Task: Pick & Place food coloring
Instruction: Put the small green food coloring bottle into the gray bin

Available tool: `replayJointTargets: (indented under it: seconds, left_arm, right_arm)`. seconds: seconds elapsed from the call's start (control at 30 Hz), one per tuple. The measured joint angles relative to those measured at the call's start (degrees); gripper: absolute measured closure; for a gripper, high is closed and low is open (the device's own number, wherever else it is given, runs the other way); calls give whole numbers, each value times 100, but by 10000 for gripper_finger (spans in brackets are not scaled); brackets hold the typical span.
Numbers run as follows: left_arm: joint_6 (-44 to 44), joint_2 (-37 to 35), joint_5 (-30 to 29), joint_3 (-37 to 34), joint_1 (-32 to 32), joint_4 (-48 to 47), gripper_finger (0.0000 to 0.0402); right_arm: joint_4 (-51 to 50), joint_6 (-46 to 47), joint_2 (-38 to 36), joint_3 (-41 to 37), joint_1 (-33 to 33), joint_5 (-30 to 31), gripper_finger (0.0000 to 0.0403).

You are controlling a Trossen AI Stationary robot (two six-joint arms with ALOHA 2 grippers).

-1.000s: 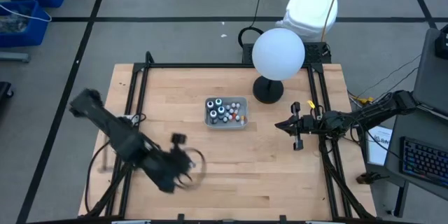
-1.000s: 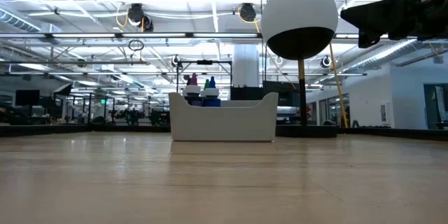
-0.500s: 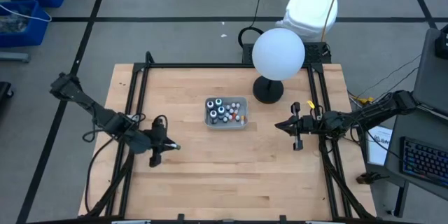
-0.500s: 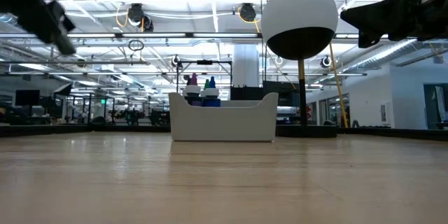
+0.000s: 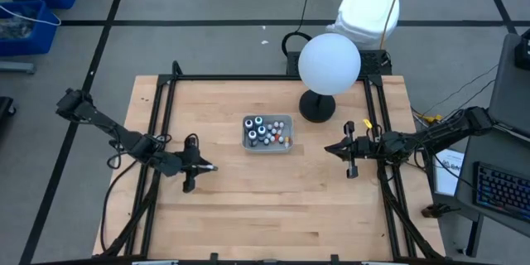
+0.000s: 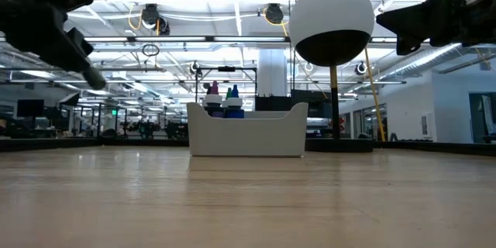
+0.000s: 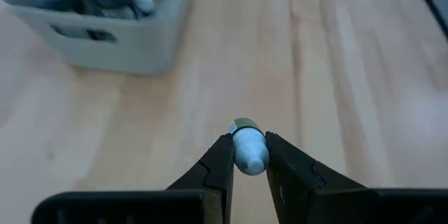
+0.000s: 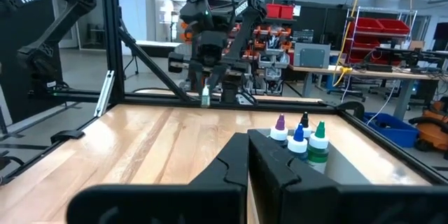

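Slippage is the main risk: the left end effector [image 7: 248, 155] is clamped on one bottle [image 7: 248, 150] by its cap end, above bare bench [image 5: 273, 207] short of the tray [image 5: 267, 133] holding the rest. The bottle's colour is hidden. The right end effector [image 5: 349, 159] waits pinched together, empty.

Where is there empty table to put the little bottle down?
Bare wood lies all along the near edge of the table, and between the left gripper and the grey tray. It is crowded inside the tray, full of food coloring bottles, and by the white globe.
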Motion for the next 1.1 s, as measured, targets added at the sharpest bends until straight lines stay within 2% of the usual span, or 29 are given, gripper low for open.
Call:
replayJointTargets:
  seconds: [0.23,0.47,0.57,0.8,0.93,1.1]
  left_arm:
    - [538,2,-520,0,146,399,330]
    - [946,2,-498,2,205,415,330]
    - [1139,2,-495,2,205,394,330]
    - [1259,2,-350,2,242,404,330]
    - [1188,2,-517,4,272,520,330]
    - [972,2,-719,7,610,638,330]
  right_arm:
    - [-5,-417,3,0,-4,305,403]
    - [-1084,246,47,0,-18,367,403]
    - [-868,-91,46,0,-66,531,403]
    - [356,-1056,40,-2,-153,605,403]
    - [415,-1055,40,-2,-153,605,403]
    - [241,-765,45,-2,-153,605,403]
